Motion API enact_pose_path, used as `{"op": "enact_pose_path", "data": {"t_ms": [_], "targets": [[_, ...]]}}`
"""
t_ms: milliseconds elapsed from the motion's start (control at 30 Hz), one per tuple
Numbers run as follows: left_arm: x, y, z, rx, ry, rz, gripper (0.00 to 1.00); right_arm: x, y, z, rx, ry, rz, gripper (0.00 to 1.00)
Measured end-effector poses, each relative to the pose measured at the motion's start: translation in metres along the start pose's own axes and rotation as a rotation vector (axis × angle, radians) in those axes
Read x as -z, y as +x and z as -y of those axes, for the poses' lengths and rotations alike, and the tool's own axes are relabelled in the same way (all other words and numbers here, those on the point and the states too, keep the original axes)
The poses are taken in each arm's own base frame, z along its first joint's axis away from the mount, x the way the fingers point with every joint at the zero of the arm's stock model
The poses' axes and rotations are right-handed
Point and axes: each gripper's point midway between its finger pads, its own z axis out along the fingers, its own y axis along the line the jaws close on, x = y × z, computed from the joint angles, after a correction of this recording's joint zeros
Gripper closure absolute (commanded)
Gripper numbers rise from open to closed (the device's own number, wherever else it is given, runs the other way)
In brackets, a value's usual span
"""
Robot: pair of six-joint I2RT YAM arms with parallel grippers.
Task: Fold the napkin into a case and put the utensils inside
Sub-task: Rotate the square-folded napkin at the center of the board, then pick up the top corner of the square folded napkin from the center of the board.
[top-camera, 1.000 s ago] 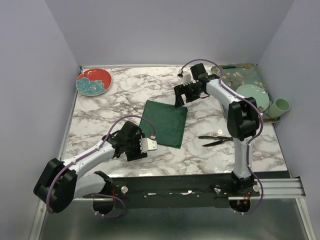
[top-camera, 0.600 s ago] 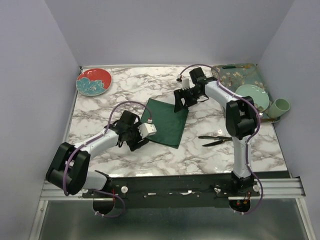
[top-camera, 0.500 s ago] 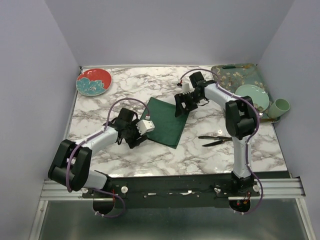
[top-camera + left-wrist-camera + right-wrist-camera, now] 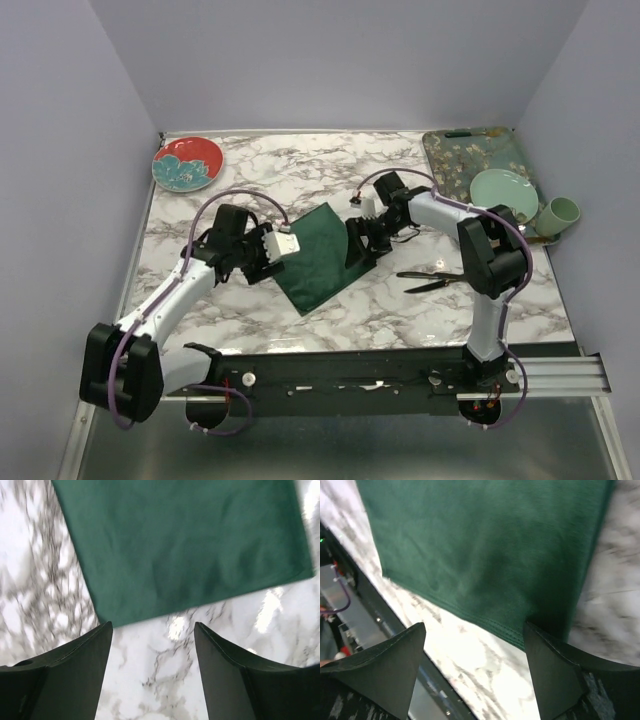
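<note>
Item 1. Dark green plain cloth napkin: lies flat on the white grey-veined marble table, near its middle, turned cornerwise, between the two grippers. Not rolled or sleeved (a broad folded sheet only).

Item 2. Two slim black utensils: on bare marble to the right of the napkin, apart from it, tips pointing toward the cloth.

Item 3. Left gripper: jaws spread wide, nothing between them. It stands over bare marble just beside the napkin's edge, at the cloth's left side in the overhead view.

Item 4. Right gripper: jaws likewise wide and holding nothing. One finger overlaps the hem of the napkin at a corner; contact cannot be told. Overhead it sits at the cloth's upper right edge.

Item 5. Round red plate with teal flower: far left corner.

Item 6. Teal floral rectangular tray: far right corner, with a pale green round plate and a pale green cup at its near end.
</note>
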Motion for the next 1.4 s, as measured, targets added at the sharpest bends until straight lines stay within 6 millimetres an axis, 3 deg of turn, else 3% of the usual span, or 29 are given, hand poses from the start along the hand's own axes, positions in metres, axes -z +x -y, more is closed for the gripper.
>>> {"op": "enact_pose_path", "data": {"t_ms": [67,167,300,467,633,800,1133,1400], "targets": [[0.001,-0.027,0.018,-0.099,0.034,0.072,0.32,-0.001,0.011,-0.010,-0.028,-0.018,-0.022,0.11],[-0.009,-0.045,0.057,-0.191,0.142,0.126,0.42,0.002,0.013,-0.018,-0.032,-0.023,-0.026,0.10],[-0.022,-0.035,0.099,-0.240,0.270,0.106,0.44,0.022,0.011,-0.031,-0.003,-0.018,-0.001,0.09],[-0.027,-0.025,0.122,-0.314,0.332,0.094,0.44,0.042,0.001,-0.042,0.062,-0.011,0.044,0.08],[-0.030,-0.011,0.143,-0.374,0.386,0.079,0.44,0.044,0.004,-0.038,0.062,-0.004,0.034,0.08],[-0.034,-0.007,0.154,-0.411,0.399,0.079,0.45,0.046,0.006,-0.033,0.049,0.000,0.034,0.08],[-0.045,-0.017,0.142,-0.439,0.340,0.100,0.51,0.047,0.009,-0.030,0.032,0.002,0.026,0.08],[-0.053,-0.015,0.141,-0.441,0.343,0.091,0.75,0.048,0.012,-0.026,0.017,0.007,0.024,0.08]]}}
